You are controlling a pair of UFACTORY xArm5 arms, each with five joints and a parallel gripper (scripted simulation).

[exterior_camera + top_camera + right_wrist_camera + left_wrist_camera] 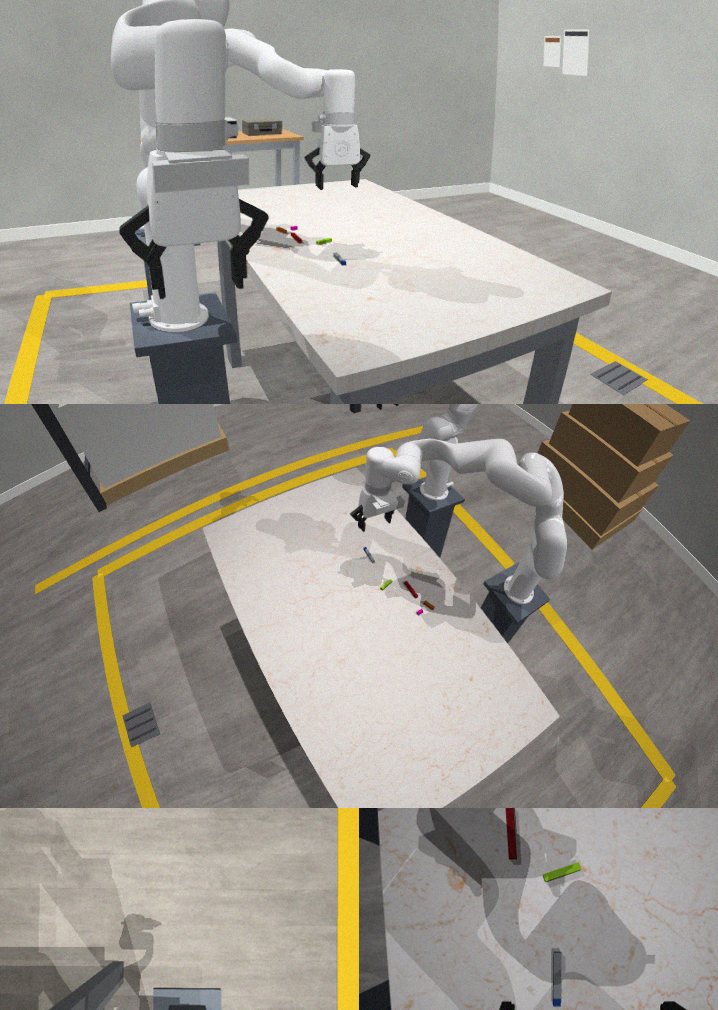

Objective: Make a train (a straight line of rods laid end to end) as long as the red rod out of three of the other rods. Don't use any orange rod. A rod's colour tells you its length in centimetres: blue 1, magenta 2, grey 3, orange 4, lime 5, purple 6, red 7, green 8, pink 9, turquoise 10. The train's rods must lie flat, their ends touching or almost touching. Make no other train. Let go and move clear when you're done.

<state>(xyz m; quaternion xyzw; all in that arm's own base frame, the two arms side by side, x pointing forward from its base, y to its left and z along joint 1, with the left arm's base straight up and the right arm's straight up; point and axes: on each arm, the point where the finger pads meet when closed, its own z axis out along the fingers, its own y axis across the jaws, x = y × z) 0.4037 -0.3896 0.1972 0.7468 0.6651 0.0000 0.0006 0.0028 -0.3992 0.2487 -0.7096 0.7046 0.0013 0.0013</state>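
Observation:
A grey stretch (370, 556) (337, 257) (556, 977) lies flat, with a blue rod (365, 549) (342, 262) (556, 1002) in line against its end. The grey stretch looks longer than one grey rod; I cannot make out a seam. Together they look about as long as the red rod (410, 588) (296, 237) (511, 835). My left gripper (375, 523) (337, 185) (588, 1005) is open and empty, raised above the table near the blue end. My right gripper (199, 291) is open and empty, off the table beside its own base.
A lime rod (386, 584) (323, 241) (562, 872) lies apart, between the grey stretch and the red rod. An orange rod (428, 604) (281, 230) and a magenta rod (419, 611) (293, 228) lie near the red rod's far end, outside the left wrist view.

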